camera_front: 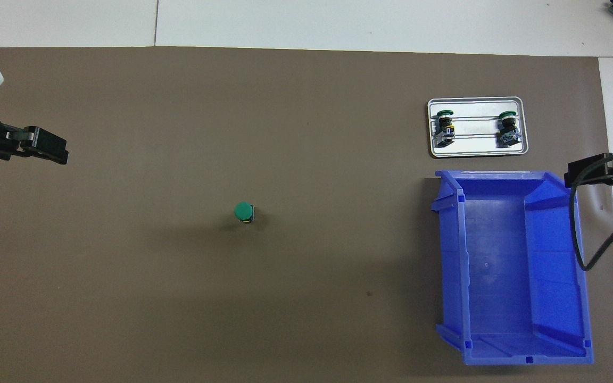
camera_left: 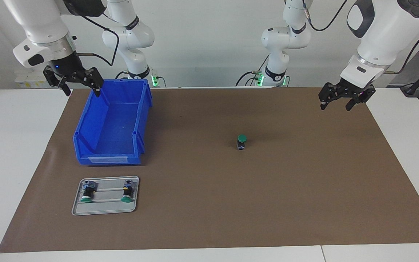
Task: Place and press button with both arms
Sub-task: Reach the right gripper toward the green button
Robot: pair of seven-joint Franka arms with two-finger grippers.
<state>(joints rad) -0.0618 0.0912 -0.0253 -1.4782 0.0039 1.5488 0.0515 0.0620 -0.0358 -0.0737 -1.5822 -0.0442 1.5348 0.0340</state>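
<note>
Button (camera_left: 242, 141) stands upright on the brown mat in the middle of the table (camera_left: 20, 145), green cap up, touched by nothing. Two more buttons lie in a metal tray (camera_left: 104, 209) beside the blue bin (camera_left: 86, 145). The left gripper (camera_left: 342, 100) hangs over the mat's edge, fingers apart and empty; the right gripper (camera_left: 74, 83) hovers by the bin's rim, fingers also apart. The stubby body looks tippy: an off-centre or slanted press could topple or skid it.
</note>
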